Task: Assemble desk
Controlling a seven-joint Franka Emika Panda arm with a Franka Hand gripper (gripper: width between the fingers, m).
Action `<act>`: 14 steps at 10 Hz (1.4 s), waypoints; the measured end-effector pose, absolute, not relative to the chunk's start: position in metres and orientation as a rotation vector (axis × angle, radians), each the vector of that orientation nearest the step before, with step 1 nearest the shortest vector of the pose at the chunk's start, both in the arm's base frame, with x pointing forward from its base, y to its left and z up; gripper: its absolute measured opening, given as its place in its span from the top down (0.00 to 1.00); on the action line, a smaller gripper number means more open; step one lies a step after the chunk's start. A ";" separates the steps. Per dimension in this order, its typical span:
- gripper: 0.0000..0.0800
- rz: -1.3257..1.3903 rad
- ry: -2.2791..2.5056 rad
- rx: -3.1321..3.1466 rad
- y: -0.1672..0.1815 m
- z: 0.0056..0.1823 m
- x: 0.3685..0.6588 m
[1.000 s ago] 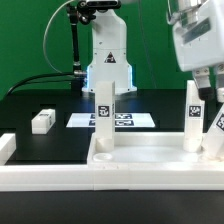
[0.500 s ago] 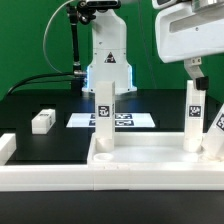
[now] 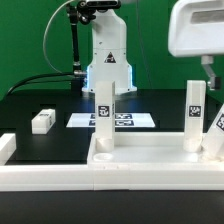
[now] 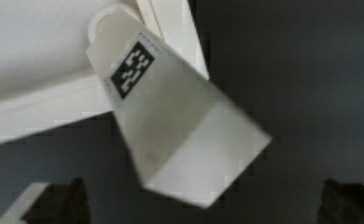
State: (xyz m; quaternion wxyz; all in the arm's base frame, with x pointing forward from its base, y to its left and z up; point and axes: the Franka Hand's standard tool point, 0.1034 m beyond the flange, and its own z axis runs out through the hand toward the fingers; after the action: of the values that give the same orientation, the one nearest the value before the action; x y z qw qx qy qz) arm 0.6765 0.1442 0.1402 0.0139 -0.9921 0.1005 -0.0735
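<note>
The white desk tabletop (image 3: 150,150) lies upside down at the front of the exterior view. One leg post (image 3: 104,112) stands upright in its left corner, and a second leg (image 3: 194,115) stands at the right. A third leg (image 3: 214,132) leans tilted beside it at the frame's right edge. A fourth leg (image 3: 42,121) lies loose on the black table at the left. My gripper (image 3: 207,68) hangs above the right-hand legs, open and empty. In the wrist view the gripper (image 4: 200,205) has dark fingertips (image 4: 54,205) set wide apart, with a tagged leg (image 4: 179,120) below them and the tabletop (image 4: 37,50) beside it.
The long white barrier wall (image 3: 40,178) runs along the front and turns up at the exterior view's left. The marker board (image 3: 125,121) lies flat in front of the robot base (image 3: 107,60). Black cables hang at the back left.
The gripper hand has risen a little and shifted sideways above the right-hand legs. The legs and the tabletop have not moved.
</note>
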 end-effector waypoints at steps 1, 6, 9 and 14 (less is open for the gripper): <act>0.19 -0.206 0.239 -3.120 0.156 0.140 0.675; 0.19 -0.106 0.068 -3.151 0.140 0.138 0.667; 0.19 0.024 0.096 -3.170 0.128 0.128 0.665; 0.24 0.015 0.142 -3.166 0.136 0.123 0.665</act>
State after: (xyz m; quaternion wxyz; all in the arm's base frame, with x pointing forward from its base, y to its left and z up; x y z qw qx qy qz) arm 0.6646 0.1359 0.1234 -0.0139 -0.9989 0.0449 0.0048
